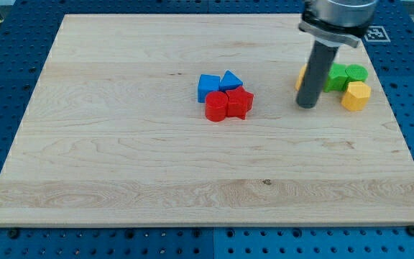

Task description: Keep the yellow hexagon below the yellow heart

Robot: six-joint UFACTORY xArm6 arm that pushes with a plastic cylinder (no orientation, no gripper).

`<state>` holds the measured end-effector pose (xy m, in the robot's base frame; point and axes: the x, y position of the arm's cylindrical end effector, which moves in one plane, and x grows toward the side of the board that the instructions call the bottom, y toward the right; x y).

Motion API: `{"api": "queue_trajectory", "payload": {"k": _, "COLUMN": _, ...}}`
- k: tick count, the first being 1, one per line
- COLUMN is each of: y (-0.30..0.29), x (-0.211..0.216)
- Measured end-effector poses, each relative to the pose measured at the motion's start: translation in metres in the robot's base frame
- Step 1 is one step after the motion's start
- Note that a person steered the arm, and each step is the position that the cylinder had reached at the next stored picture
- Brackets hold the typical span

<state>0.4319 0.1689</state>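
The yellow hexagon (356, 95) lies at the view's right, just below two green blocks (346, 75). A second yellow block (302, 77), mostly hidden behind the rod, shows only a sliver at the rod's left; its shape cannot be made out. My tip (307, 106) rests on the board left of the yellow hexagon, about a block's width away, and just below the hidden yellow block.
Near the board's middle a cluster: a blue block (208, 87), a blue triangle (231, 80), a red cylinder (215, 106) and a red block (240, 103). The wooden board's right edge (390, 93) runs close to the yellow hexagon.
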Motion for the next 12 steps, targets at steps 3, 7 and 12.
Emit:
{"api": "queue_trajectory", "payload": {"k": 3, "y": 0.002, "x": -0.020}}
{"api": "queue_trajectory", "payload": {"k": 7, "y": 0.018, "x": 0.060}}
{"api": "queue_trajectory", "payload": {"k": 12, "y": 0.021, "x": 0.087}}
